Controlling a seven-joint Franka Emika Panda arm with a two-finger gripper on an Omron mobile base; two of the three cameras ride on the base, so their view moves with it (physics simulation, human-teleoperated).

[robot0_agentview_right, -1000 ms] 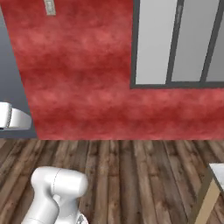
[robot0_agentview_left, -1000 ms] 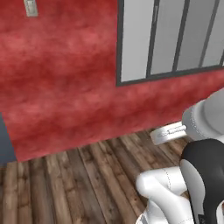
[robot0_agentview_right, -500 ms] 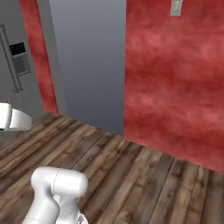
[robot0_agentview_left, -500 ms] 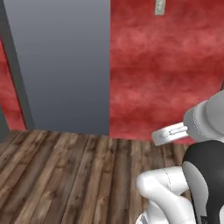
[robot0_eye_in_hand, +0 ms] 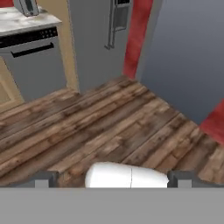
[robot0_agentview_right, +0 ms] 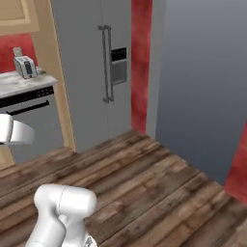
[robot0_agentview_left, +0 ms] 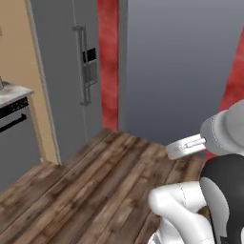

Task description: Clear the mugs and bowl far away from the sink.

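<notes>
fridge (robot0_agentview_right: 99, 72) right of dishwasher (robot0_agentview_right: 29, 120) | toaster (robot0_agentview_right: 25, 66) on counter (robot0_agentview_right: 14, 84) above dishwasher

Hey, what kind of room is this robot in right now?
Most likely a home kitchen: a tall grey fridge with a door dispenser, a dishwasher under a pale counter, and a toaster on that counter.

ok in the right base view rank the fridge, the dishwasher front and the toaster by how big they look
1. Fridge: the tall grey doors, by far the largest.
2. Dishwasher front: a lower grey panel under the counter.
3. Toaster: small, up on the counter.

All three stand at a similar distance, so the order is fairly safe.
</notes>
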